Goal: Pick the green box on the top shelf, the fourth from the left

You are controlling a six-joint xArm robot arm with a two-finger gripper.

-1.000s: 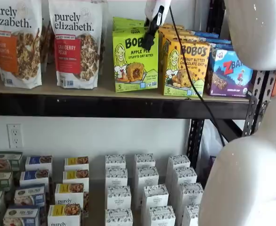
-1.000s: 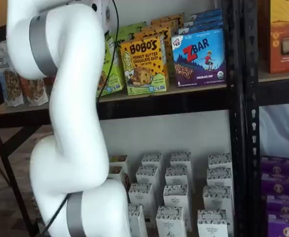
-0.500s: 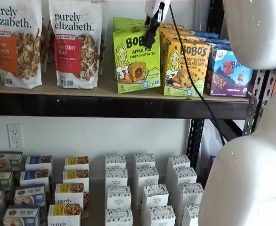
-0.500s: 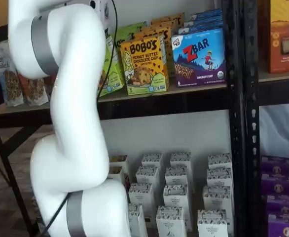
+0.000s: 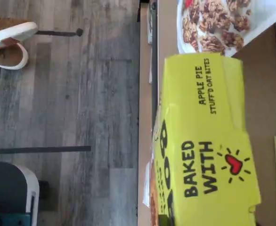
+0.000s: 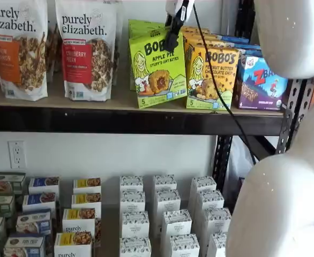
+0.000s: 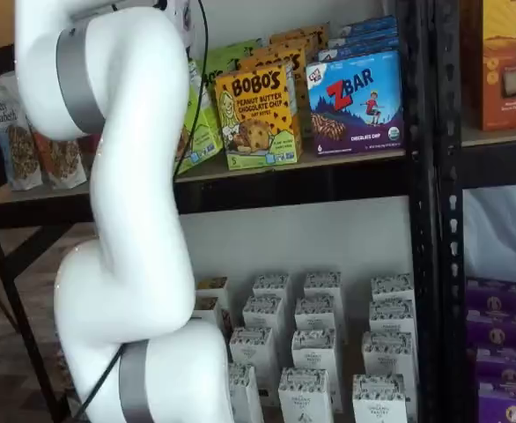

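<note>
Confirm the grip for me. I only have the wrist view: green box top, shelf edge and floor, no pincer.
Observer: In a shelf view the pincer is shut on the top edge of the green box.
Operator: Box sitting flat?
Observer: No. It is tilted, out of line with the orange box beside it.
Operator: Anything behind it?
Observer: More green boxes stand in a row behind it.
</note>
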